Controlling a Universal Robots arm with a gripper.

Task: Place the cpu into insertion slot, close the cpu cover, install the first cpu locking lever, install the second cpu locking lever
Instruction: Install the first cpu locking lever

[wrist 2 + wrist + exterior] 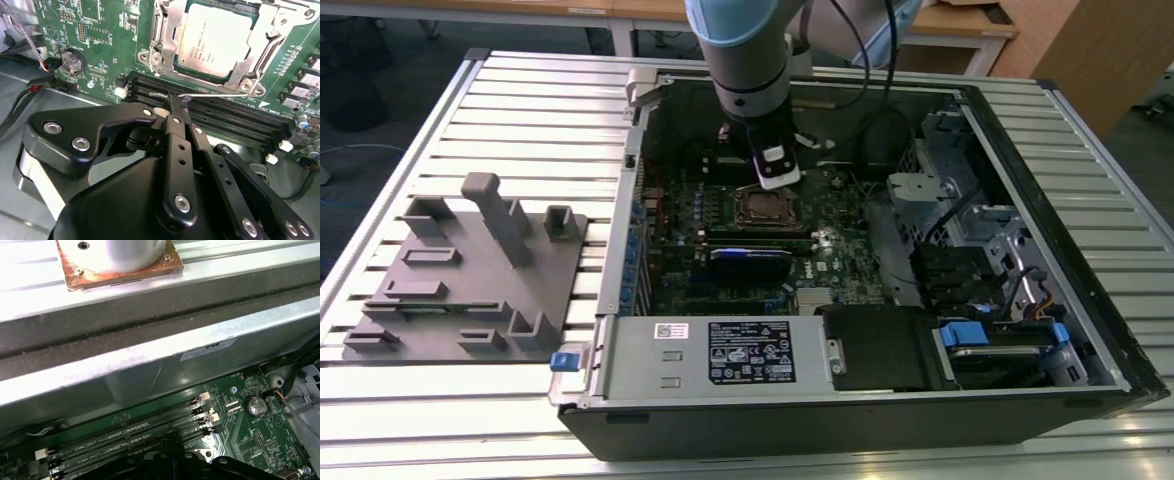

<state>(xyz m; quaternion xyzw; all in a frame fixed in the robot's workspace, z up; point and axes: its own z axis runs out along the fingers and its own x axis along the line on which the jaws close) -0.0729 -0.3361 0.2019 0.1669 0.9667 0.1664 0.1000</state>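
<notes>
The gripper point(172, 102) has its two black fingers point(176, 131) brought together at the tips, closed on the thin wire locking lever point(210, 93) just beside the insertion slot point(165, 35). You see the cpu point(215, 42) lying flat in that slot, its printed top facing up; do not rely on the print, it is too small to read. The cpu cover point(262, 37) frames the cpu. Black memory slots point(225, 117) run alongside the slot.

Cpu point(217, 42) in slot, cover point(167, 40) down.
</notes>
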